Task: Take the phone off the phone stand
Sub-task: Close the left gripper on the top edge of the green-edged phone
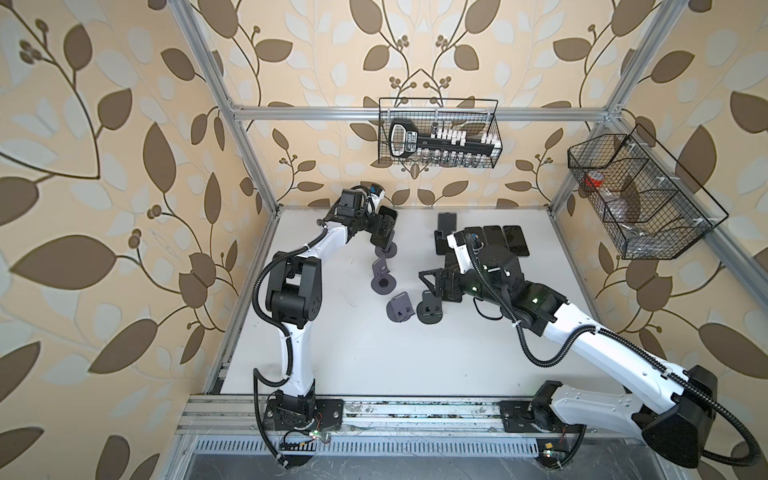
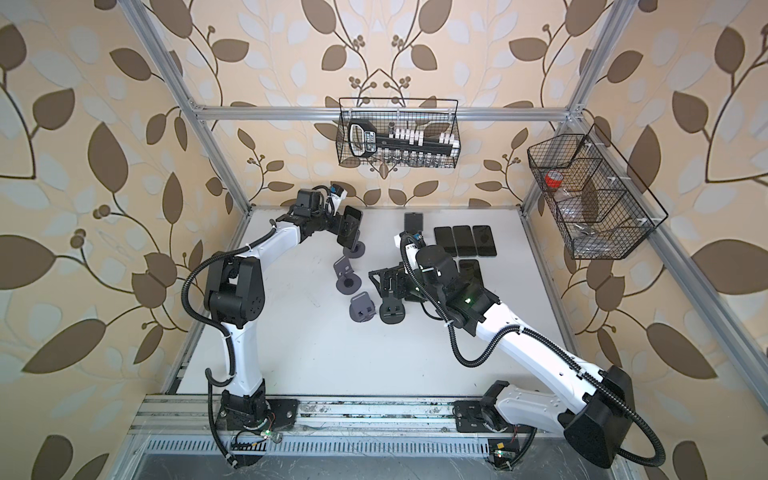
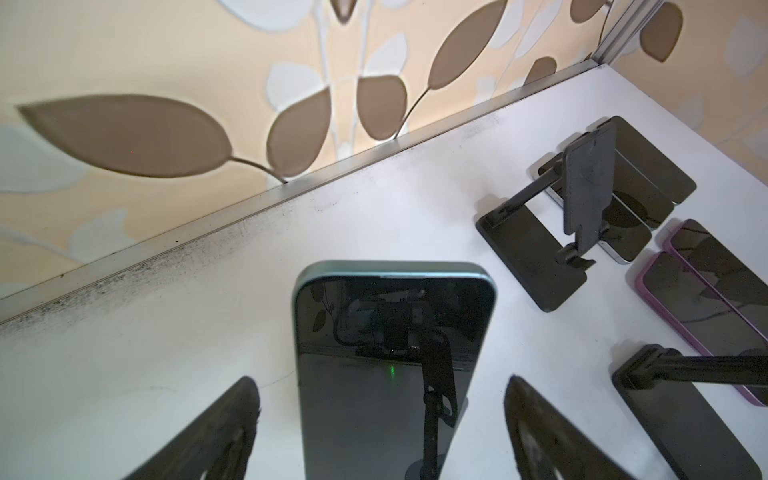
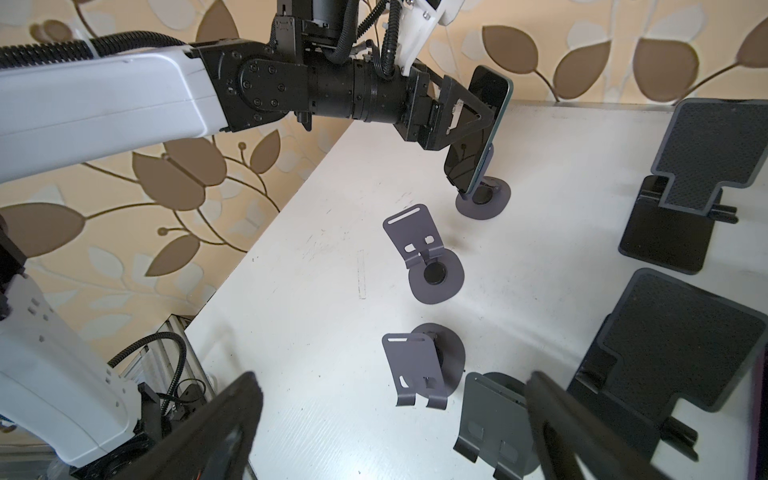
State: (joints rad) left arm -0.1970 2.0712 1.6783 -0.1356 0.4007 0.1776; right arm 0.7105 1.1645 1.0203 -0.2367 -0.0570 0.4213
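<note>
A dark-screened phone with a pale green edge leans upright on a small grey phone stand with a round base, at the far left of the white table. In both top views the phone stands over that base. My left gripper is open and straddles the phone, with a gap showing at each finger. My right gripper is open and empty, high above the table, to the right of the empty grey stands mid-table.
Three empty grey stands lie mid-table. Two empty black stands and several flat phones sit at the back right. Wire baskets hang on the frame.
</note>
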